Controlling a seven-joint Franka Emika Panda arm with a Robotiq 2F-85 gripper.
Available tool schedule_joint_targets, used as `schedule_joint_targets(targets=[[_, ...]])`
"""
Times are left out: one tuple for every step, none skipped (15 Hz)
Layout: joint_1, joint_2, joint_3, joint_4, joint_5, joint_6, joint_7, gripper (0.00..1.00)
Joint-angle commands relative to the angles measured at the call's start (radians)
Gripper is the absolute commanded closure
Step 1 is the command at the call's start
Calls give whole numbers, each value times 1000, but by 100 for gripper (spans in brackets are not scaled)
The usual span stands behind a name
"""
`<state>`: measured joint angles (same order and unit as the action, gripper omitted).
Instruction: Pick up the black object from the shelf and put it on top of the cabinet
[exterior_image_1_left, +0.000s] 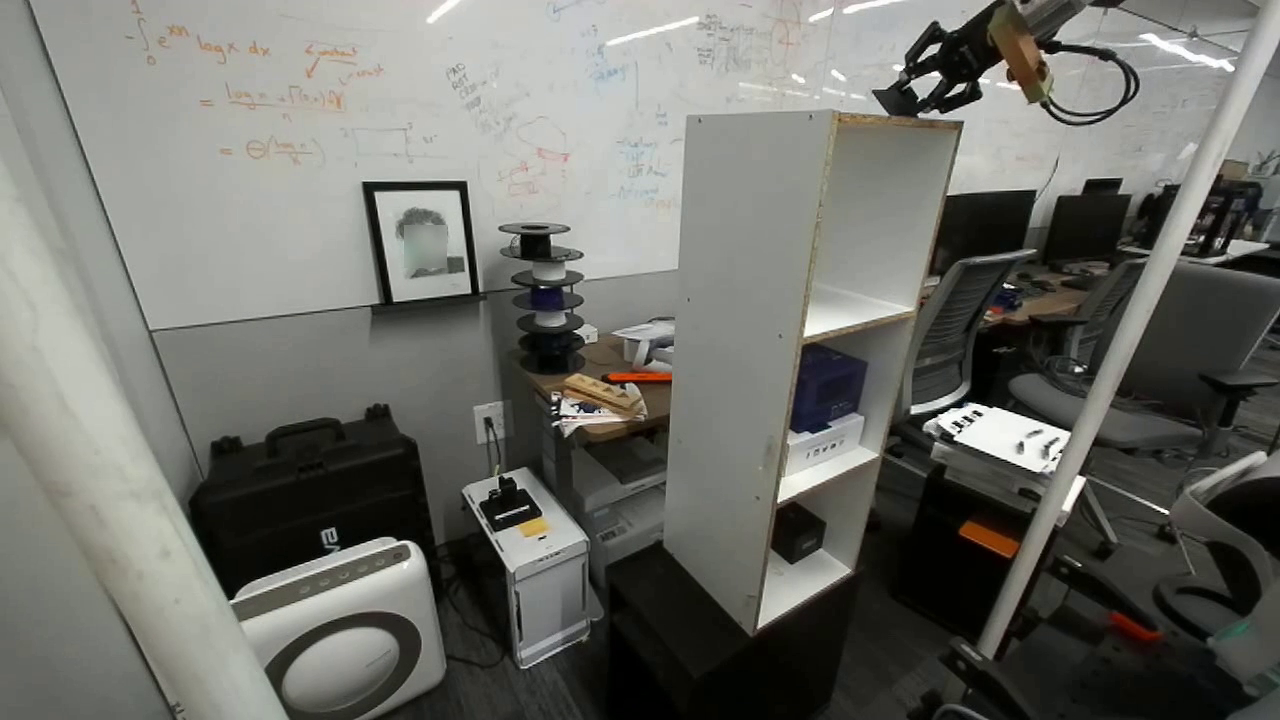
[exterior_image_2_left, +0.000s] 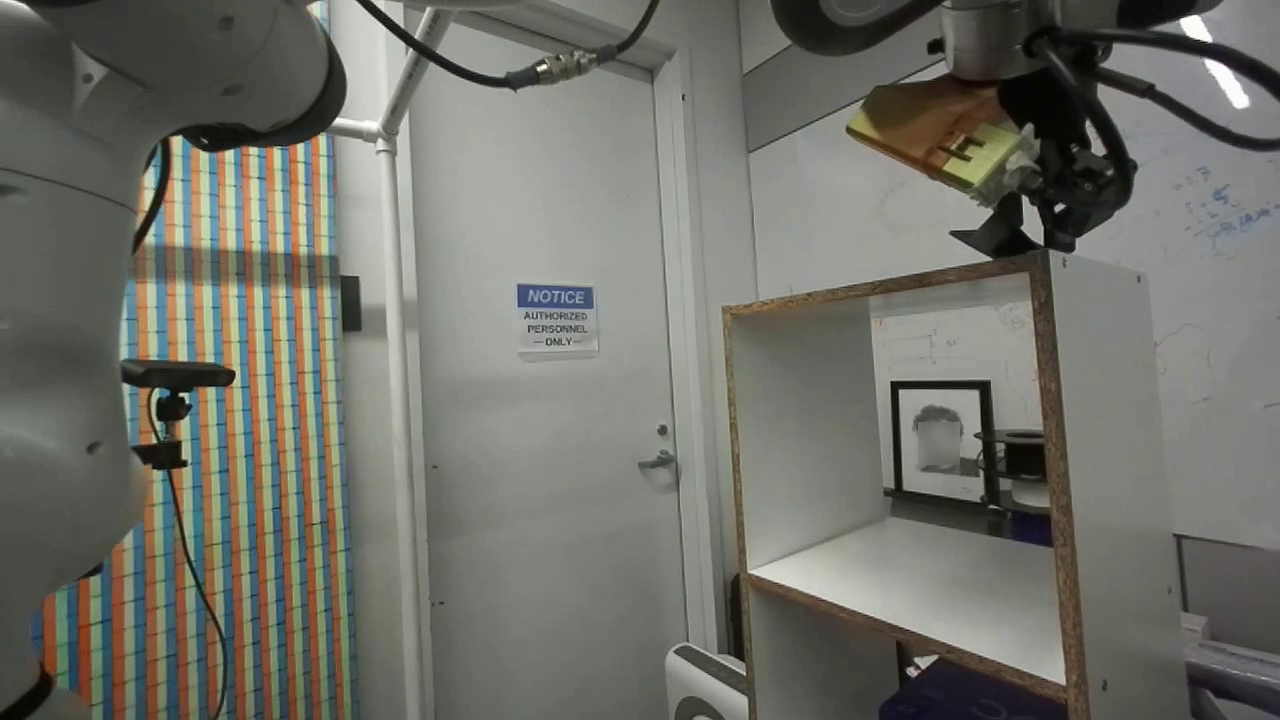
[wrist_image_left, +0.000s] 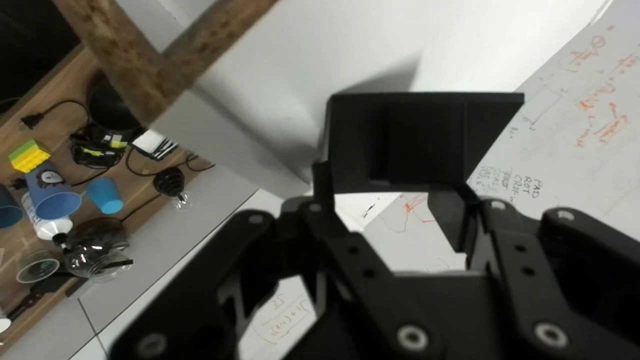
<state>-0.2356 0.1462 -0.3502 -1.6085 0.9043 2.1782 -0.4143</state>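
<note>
The cabinet (exterior_image_1_left: 745, 350) is a tall white open-fronted unit with raw particle-board edges; it also shows in an exterior view (exterior_image_2_left: 1115, 470) and its top fills the upper wrist view (wrist_image_left: 450, 40). Its upper shelf (exterior_image_2_left: 930, 575) is bare. My gripper (exterior_image_1_left: 920, 92) is tilted down over the cabinet's top, and also shows in the wrist view (wrist_image_left: 397, 182). It is shut on the black object (wrist_image_left: 405, 137), a flat-sided black piece spanning its fingertips. The black object (exterior_image_1_left: 897, 100) is at or just above the top in both exterior views; I cannot tell whether it touches.
A dark blue box (exterior_image_1_left: 828, 388) on a white box fills the middle compartment, and a black box (exterior_image_1_left: 797, 532) stands in the bottom one. The whiteboard wall (exterior_image_1_left: 400, 120) is behind. A white pole (exterior_image_1_left: 1120, 330) stands in front. A desk with cups (wrist_image_left: 55, 200) lies below.
</note>
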Motion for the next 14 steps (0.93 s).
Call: schedule_joint_targets(targets=[[-49,33,46,70,-25,-33,54,24],[-58,26,50,67,-22,-42,53,19],[-66,10,54,51,-3,-31,42,10],[-75,-2,53,43,-4,-46,35,3],[-85,-19,51,33,-3,-63,31,0],[-99,-41,45,19,-2,-93,31,0],[-112,-63,39,6,-1,-122,29,0],[-130,-98,27,-13,-12,-177,31,0],[-146,-127,15,-30,-25,-232,36,0],[-159,-160,-2,-52,-65,-297,50,0],[-172,-190,-20,-67,-120,-371,59,0],[-185,-216,-40,-80,-175,-454,70,0],[-195,-243,-58,-97,-244,-529,67,0],[-201,-266,-73,-111,-311,-591,66,0]])
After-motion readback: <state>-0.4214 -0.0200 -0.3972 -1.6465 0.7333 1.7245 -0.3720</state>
